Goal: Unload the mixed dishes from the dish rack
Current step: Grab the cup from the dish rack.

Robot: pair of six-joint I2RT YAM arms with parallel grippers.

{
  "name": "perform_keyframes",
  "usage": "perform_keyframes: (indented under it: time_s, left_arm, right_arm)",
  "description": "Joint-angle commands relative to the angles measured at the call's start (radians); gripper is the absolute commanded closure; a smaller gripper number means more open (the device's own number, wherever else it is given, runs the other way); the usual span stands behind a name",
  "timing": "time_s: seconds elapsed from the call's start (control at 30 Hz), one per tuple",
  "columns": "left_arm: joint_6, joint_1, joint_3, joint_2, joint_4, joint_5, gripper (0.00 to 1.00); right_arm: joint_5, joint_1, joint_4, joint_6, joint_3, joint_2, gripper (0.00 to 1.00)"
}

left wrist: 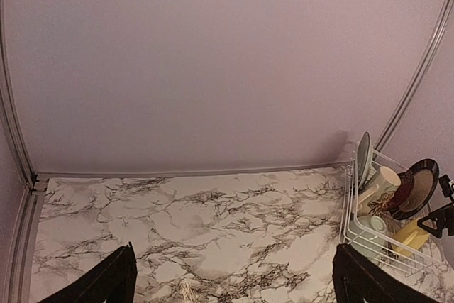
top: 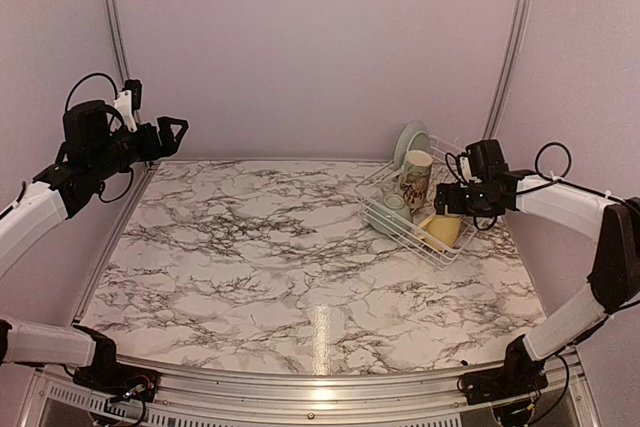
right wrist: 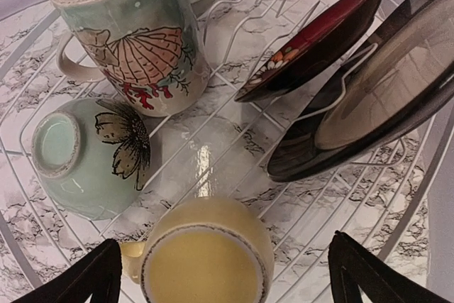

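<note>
The white wire dish rack stands at the table's far right. It holds a cream shell-printed mug, a pale-green bowl on its side, a yellow mug, a red flower plate and a dark-rimmed plate. A pale-green plate stands at the rack's far end. My right gripper is open, its fingers on either side of the yellow mug and above it, not touching. My left gripper is open and empty, raised high at the far left.
The rack shows at the right edge of the left wrist view, with marble tabletop stretching to its left. Pale walls close the back and sides. A metal rail runs along the near edge.
</note>
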Motion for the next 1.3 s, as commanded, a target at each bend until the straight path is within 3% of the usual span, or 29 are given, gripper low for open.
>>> perform_keyframes:
  time_s: [0.0,0.6,0.87,1.27]
  left_arm:
    - [-0.002,-0.005,0.028,0.007,-0.022,0.014,0.01]
    - [-0.003,-0.008,0.033,0.018,-0.031,0.014,0.01]
    - [-0.005,-0.007,0.036,0.025,-0.035,0.014,0.01]
    - [-0.006,-0.007,0.036,0.031,-0.035,0.014,0.01]
  right_arm:
    - [-0.035,-0.004,0.031,-0.008,-0.015,0.022,0.04]
    - [-0.067,-0.021,0.119,0.124,-0.085,0.014,0.17]
    - [-0.042,-0.021,0.11,0.144,-0.093,0.01,0.31]
    - [-0.032,-0.02,0.134,0.137,-0.094,-0.055,0.62]
